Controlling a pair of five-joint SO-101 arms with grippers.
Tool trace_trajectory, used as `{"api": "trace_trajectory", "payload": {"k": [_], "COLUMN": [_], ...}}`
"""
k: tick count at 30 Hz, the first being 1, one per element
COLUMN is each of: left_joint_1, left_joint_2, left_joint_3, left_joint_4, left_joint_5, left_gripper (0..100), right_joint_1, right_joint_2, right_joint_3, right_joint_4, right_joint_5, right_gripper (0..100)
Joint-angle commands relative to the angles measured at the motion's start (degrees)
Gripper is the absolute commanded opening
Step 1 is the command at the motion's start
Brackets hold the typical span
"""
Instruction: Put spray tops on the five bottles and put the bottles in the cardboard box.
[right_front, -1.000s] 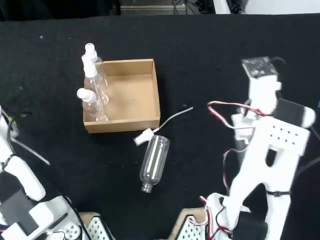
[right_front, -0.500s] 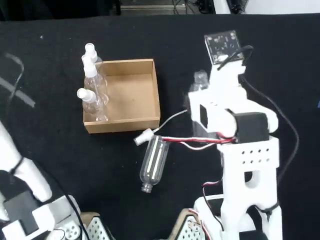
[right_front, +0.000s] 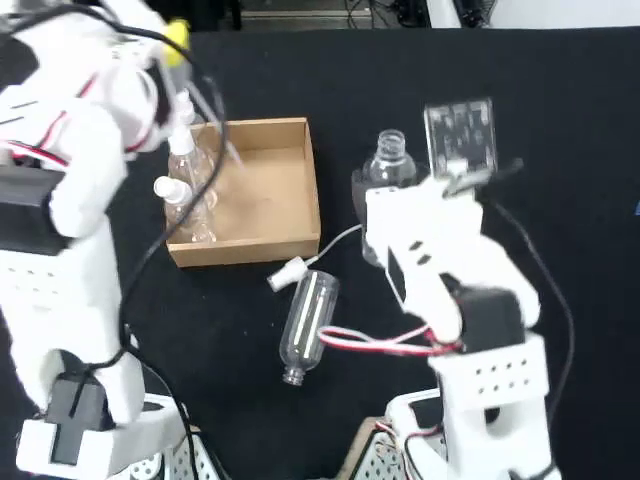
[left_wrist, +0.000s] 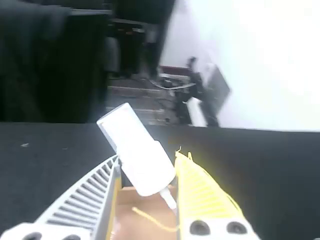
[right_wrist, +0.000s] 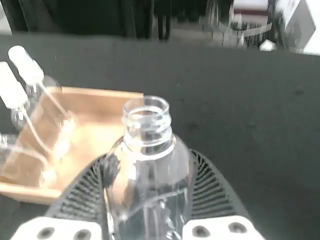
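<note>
The right gripper (right_wrist: 150, 167) is clamped on an uncapped clear plastic bottle (right_wrist: 149, 140), held upright just right of the brown cardboard box (right_front: 245, 250) so its open neck can take a top. The left gripper (left_wrist: 147, 159) pinches a white spray top (left_wrist: 129, 131), dip tube downward, raised over the box's far left side (presumably meant for that open neck). Along the box's left wall stand three capped clear bottles (right_front: 188, 190). By the box's near right corner a fifth clear bottle (right_front: 308, 318) lies uncapped on the black table (right_front: 560, 120), with a loose white spray top (right_front: 288, 273) just beside its base.
</note>
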Motion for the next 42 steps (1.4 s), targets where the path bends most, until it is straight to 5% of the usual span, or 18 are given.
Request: {"api": "trace_trajectory", "payload": {"k": [1,16,23,28,42], "left_joint_1": [2.4,20.4,20.5,20.6,20.5], "left_joint_2": [-0.9,-0.4,-0.9,-0.9,-0.9], "left_joint_3": [-2.7,1.5,1.6,1.7,1.7], "left_joint_4": [-1.0,-0.7,-2.1,-0.7,-1.0], "left_joint_5": [0.3,0.3,-0.1,-7.2,-7.6], "left_gripper": [4,4,3,3,3], "right_joint_1": [-0.8,-8.3,-11.4,-14.2,-14.4], "right_joint_2": [-8.0,-16.8,-22.1,-24.0,-24.6], "right_joint_3": [5.2,21.9,27.0,28.3,29.5], "right_joint_4": [-5.9,-19.3,-19.8,-19.7,-19.8], "right_joint_5": [-0.7,-1.0,-0.5,-0.5,-0.5], "right_gripper": [1.5,1.5,1.5,1.5,1.5]}}
